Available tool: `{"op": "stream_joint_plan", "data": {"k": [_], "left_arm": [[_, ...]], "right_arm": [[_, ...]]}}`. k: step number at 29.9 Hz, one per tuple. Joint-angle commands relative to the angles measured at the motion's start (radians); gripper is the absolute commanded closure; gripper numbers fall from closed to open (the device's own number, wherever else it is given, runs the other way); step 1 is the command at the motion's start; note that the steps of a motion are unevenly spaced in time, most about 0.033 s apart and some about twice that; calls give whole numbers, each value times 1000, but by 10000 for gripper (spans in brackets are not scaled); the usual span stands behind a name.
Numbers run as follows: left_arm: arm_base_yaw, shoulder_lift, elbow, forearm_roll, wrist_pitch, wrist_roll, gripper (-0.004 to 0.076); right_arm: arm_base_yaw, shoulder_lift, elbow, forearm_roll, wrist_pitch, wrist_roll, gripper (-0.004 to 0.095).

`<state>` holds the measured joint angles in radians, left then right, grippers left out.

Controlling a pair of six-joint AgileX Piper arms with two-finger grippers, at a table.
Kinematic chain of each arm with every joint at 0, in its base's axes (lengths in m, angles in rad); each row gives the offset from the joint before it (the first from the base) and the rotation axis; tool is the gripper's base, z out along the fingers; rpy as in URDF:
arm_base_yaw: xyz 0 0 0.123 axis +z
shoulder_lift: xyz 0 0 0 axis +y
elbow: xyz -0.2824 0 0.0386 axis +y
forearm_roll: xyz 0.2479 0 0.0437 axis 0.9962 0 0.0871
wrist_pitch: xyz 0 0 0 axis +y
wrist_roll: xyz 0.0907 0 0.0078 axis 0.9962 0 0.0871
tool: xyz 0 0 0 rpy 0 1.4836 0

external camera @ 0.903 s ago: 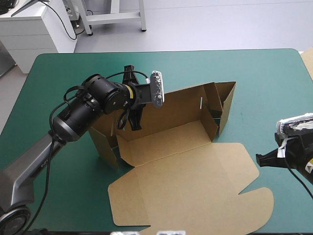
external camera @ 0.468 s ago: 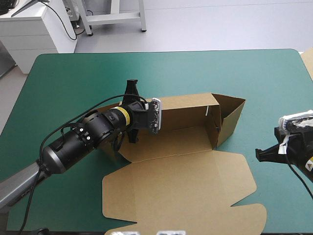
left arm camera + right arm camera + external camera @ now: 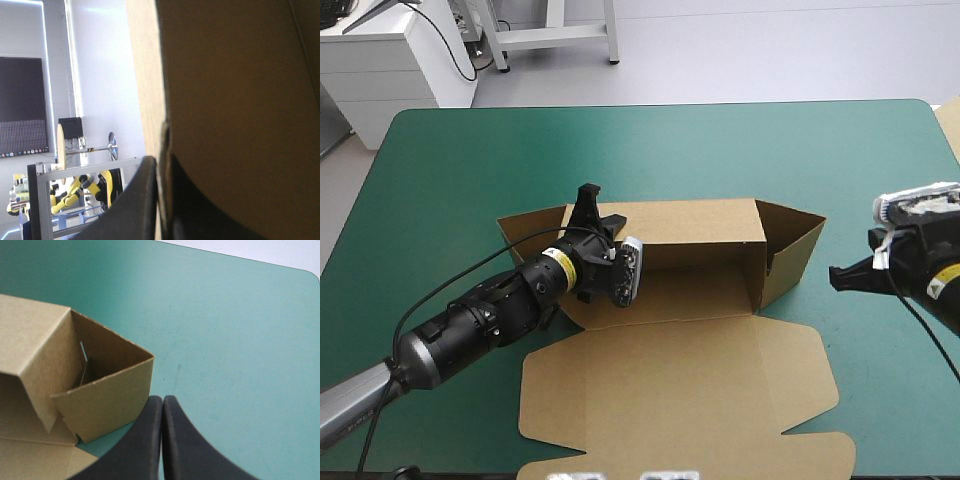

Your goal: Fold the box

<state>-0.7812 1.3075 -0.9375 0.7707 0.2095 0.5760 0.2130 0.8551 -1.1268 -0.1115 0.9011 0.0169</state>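
- Roughly halfway, by the look of it: the box [image 3: 705, 300] sits at the middle of the teal-green counter [image 3: 470, 150], with its long back wall [image 3: 690, 222] folded forward over it from the 12 o'clock side.
- The left hand [image 3: 587, 198] is clamped on that wall's free edge toward 10 o'clock, the board pinched between its black fingers [image 3: 145, 205].
- The end flap [image 3: 798, 250] at 3 o'clock stands splayed outward, not tucked.
- The opposite flap [image 3: 525, 232] at 9 o'clock looks loose too.
- The right hand [image 3: 838, 272] hovers just beside the 3 o'clock flap, clenched on nothing.
- The lid [image 3: 680, 385] lies flat toward 6 o'clock, and squaring and tucking the ends appears left to do.
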Motion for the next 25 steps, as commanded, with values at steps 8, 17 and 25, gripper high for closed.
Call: {"op": "stream_joint_plan", "data": {"k": [8, 17, 25], "left_arm": [[-9, -18, 15, 23, -42, -15, 732], [-9, -18, 15, 23, -2, -72, 731], [-9, -18, 15, 23, 11, -97, 731]], "right_arm": [[-7, 304, -286, 66, -29, -88, 929], [-7, 629, -580, 112, 140, -115, 929], [-7, 782, -652, 176, 217, -138, 929]]}}
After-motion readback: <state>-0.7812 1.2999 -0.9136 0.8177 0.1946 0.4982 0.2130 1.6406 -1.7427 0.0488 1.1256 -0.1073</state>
